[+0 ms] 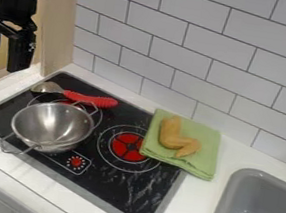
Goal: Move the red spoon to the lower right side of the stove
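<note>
plan your release on the near right part of the stove; lift well clear of the steel bowl; just behind it lies the red spoon, so pinch its handle squarely from above with your tool, wide and empty at upper left

There is one red-handled metal spoon, one round silver metal bowl, one folded green cloth, one bent brown toy, one flat black stove, one grey sink and one black gripper.
</note>
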Controlling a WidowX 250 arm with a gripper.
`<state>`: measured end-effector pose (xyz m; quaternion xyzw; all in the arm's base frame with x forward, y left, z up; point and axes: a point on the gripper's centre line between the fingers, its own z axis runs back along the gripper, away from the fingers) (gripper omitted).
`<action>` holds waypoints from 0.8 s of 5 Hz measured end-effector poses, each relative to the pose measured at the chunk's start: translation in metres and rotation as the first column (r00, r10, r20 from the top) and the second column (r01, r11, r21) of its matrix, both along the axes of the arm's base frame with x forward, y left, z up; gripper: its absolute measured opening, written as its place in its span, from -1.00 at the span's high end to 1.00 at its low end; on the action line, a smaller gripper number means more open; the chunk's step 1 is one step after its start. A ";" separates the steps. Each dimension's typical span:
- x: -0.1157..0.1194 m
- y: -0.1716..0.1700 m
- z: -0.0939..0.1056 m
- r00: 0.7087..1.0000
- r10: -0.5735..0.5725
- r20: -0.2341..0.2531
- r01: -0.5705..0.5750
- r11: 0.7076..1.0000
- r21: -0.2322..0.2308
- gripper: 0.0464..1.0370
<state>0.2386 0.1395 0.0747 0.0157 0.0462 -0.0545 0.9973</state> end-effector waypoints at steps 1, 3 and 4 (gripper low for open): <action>-0.010 -0.007 -0.013 0.999 0.003 -0.048 -0.005 1.000 -0.029 -0.92; -0.005 -0.023 -0.013 0.977 0.207 -0.046 -0.210 0.975 -0.067 -0.92; 0.006 -0.031 -0.011 0.918 0.397 -0.021 -0.397 0.917 -0.042 -0.92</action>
